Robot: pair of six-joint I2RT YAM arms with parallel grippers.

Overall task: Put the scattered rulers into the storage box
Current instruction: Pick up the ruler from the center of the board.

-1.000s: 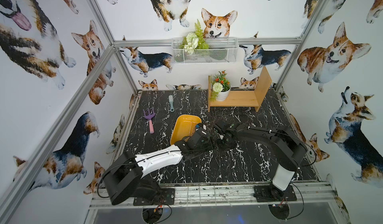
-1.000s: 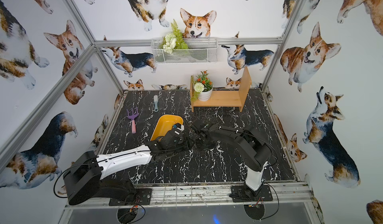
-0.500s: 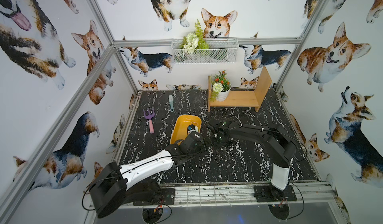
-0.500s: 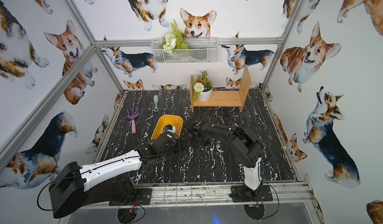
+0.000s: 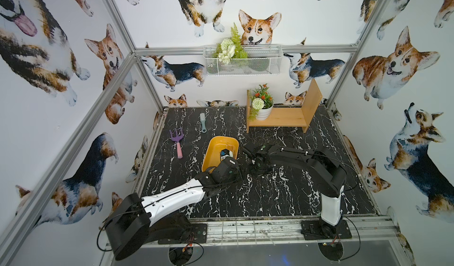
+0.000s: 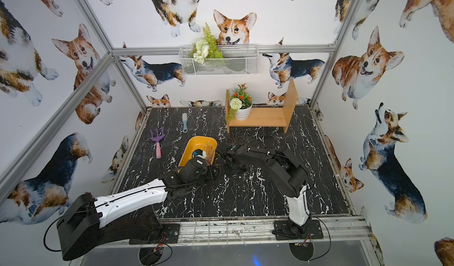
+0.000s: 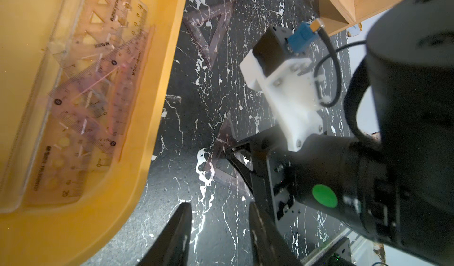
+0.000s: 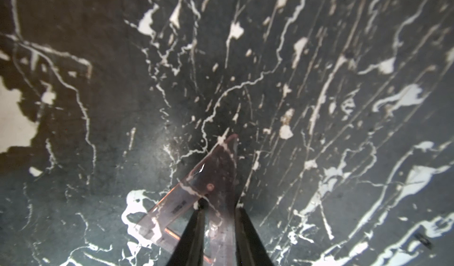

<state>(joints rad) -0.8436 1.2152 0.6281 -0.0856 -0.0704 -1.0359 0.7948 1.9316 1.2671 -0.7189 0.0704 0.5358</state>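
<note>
The yellow-orange storage box (image 5: 210,151) (image 7: 157,85) lies mid-table with several clear rulers (image 7: 93,87) stacked inside. My left gripper (image 7: 218,219) hovers open and empty over the dark tabletop, just off the box's long side. My right gripper (image 8: 220,204) is down on the table to the right of the box, shut across one leg of a clear triangular set square (image 8: 216,169) (image 7: 222,139) that lies flat. A second set square (image 7: 211,28) lies on the table farther off, beyond the box's rim. In both top views the loose rulers are too faint to make out.
A purple toy fork (image 5: 177,140) and a pale blue brush (image 5: 202,121) lie at the back left. A wooden shelf (image 5: 282,121) with a potted plant (image 5: 261,106) stands at the back right. A white wire basket (image 5: 242,60) hangs on the rear wall.
My left arm has drawn back toward the front left along the box. My right gripper has slid a little toward the box and its jaws have narrowed onto the set square.
</note>
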